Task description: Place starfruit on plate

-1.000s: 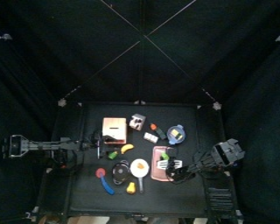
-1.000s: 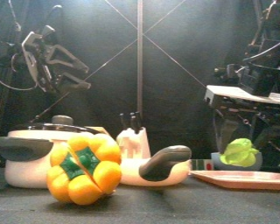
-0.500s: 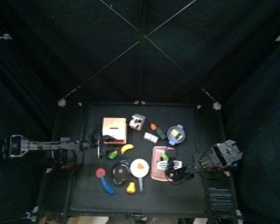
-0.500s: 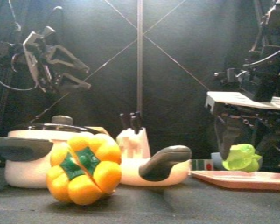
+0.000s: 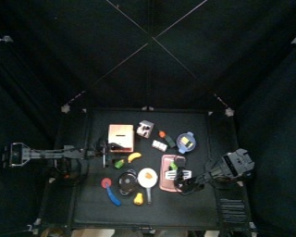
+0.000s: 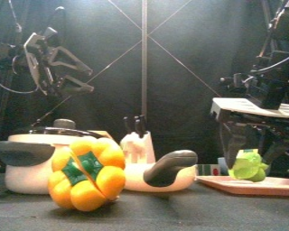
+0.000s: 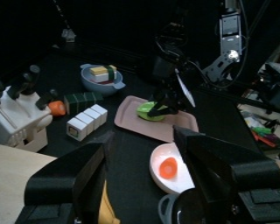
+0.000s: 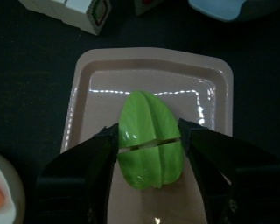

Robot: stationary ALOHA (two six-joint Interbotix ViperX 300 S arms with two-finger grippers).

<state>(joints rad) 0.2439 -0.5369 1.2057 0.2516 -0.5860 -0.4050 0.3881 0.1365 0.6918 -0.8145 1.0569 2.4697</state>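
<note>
The green starfruit (image 8: 150, 150) sits between my right gripper's (image 8: 150, 138) jaws, which are shut on its sides. It hangs over the middle of the salmon-pink plate (image 8: 149, 77). In the front view the starfruit (image 6: 247, 164) is at the plate's (image 6: 258, 186) surface; I cannot tell whether it touches. The top view shows the plate (image 5: 169, 182) at the table's front right, with the right gripper (image 5: 188, 174) over it. In the left wrist view the starfruit (image 7: 154, 110) shows on the plate (image 7: 140, 128). My left gripper (image 7: 149, 188) is open and empty at the table's left edge.
A yellow bell pepper (image 6: 87, 173), a white pot (image 6: 32, 164) and a grey-and-white toy (image 6: 165, 169) stand near the front. A white disc with an orange centre (image 7: 171, 166) lies beside the plate. A blue bowl (image 7: 101, 77) and white blocks (image 7: 87, 122) are further back.
My right gripper has lowered the starfruit down to the plate. The left arm has not moved.
</note>
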